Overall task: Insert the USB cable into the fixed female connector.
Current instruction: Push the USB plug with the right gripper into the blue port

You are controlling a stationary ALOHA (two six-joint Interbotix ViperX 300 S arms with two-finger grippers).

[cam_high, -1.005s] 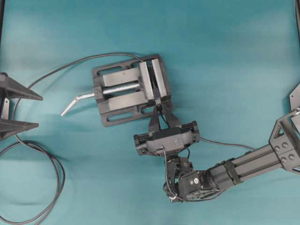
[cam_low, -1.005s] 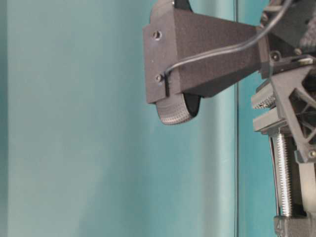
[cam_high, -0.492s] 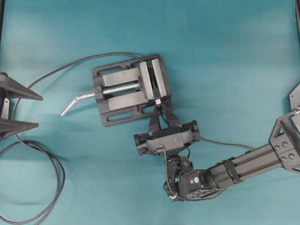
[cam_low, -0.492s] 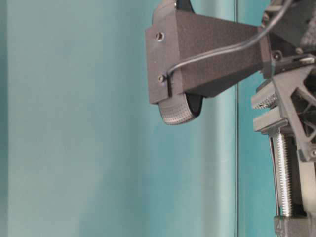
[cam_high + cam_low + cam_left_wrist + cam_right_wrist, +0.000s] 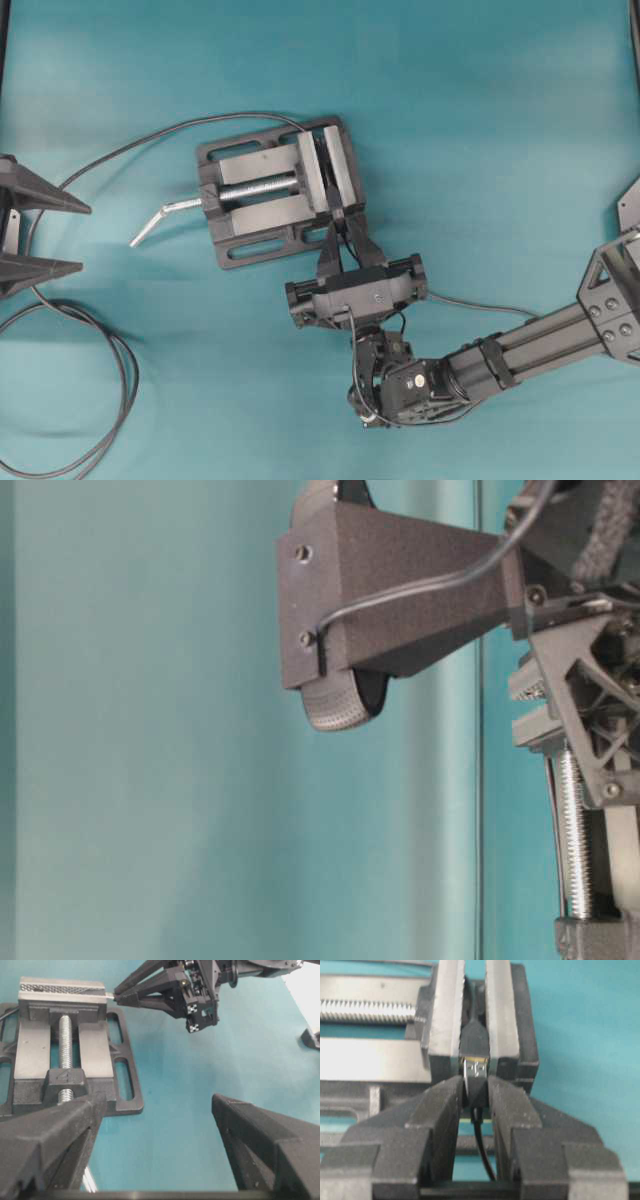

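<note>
the right gripper (image 5: 476, 1091) is pinched on the black plug of the usb cable (image 5: 475, 1091), with the plug's short metal tip showing just ahead of its fingertips and the thin cable trailing back between the fingers toward the wrist. using the vise (image 5: 275, 192) as the landmark, the fixed female connector (image 5: 474, 1040) sits clamped in the slot between the vise's two clamping plates, at the end of the vise away from its screw handle, and the metal tip stands right at the connector's open face; whether it has started to enter cannot be told. the connector lies straight ahead of the right gripper, and the plug's long axis runs along the slot, looking roughly in line with the connector, so the coming move seems to turn on a straight push along that axis into the vise. the right arm is by far the nearer; the left gripper (image 5: 160, 1160) hangs with its fingers spread wide and holding nothing, well off the handle side of the vise. the only markings that show are a mark like a 4 on the vise's screw block and a stamped symbol on the metal tip, too blurred to read; no brand or other writing is legible on the vise.
</note>
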